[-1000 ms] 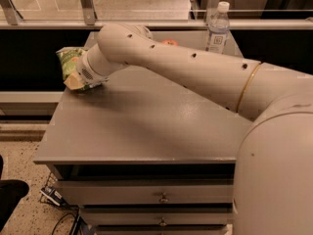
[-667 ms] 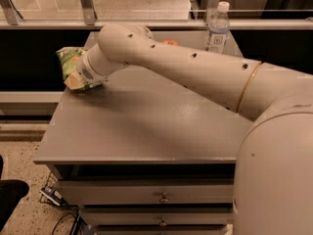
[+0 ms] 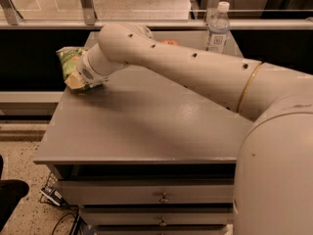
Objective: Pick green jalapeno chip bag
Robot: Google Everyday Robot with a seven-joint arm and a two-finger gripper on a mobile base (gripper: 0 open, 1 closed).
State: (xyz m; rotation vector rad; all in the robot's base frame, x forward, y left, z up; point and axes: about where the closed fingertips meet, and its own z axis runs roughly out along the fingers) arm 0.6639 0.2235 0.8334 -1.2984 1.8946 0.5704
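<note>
- Cream-white, round-section robot arm (image 3: 195, 67): it crosses the work surface from my 4 o'clock to 10 o'clock and ends at the far-left corner.
- Grey, flat-topped cabinet (image 3: 146, 126) with drawers below: this is the work surface.
- Clear plastic water bottle (image 3: 217, 31) with a white cap: it stands upright at 1 o'clock, well apart from the target.
- Crinkly, glossy green jalapeno chip bag (image 3: 67, 62): it sits at the 10 o'clock corner of the cabinet top, close to the left edge.
  - Handling, as I judge it: light, soft and air-filled, with slippery film and brittle contents.
  - Hold: I would pinch across a gathered fold or the crimped end seam, not the puffed middle, and close gently.
- Gripper (image 3: 80, 78): it is at the bag's 4 o'clock side, touching or just beside it. The wrist hides it, but it is shut; I cannot tell whether it is holding the bag.
- Small orange-red object (image 3: 169, 42): it is at 12 o'clock behind the arm, and I cannot identify it.
</note>
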